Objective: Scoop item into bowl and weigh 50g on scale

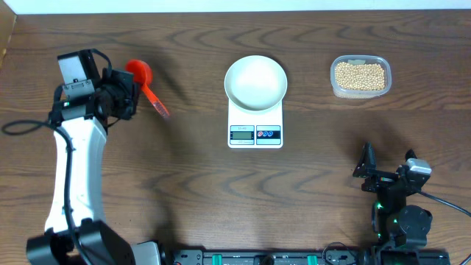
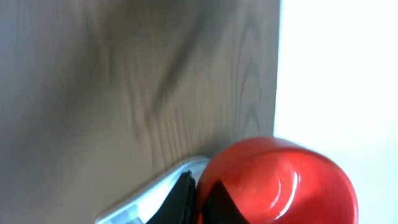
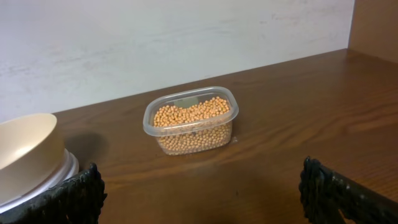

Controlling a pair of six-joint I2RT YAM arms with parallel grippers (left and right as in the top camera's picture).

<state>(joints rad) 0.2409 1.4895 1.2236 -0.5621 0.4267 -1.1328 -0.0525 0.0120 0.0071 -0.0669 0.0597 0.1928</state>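
L hand clamped on red scoop, far left of counter, ready to dig. R hand spread wide, empty. Beans in tub, right of bowl, which sits on scale for weighing.

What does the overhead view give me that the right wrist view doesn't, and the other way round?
Only overhead: the left gripper shut on the red scoop, and the display and buttons on the scale. Only right wrist: the side wall of the clear tub, showing the beans filling it nearly to the rim. Both: the tub, the beans, and the white bowl sitting on the scale.
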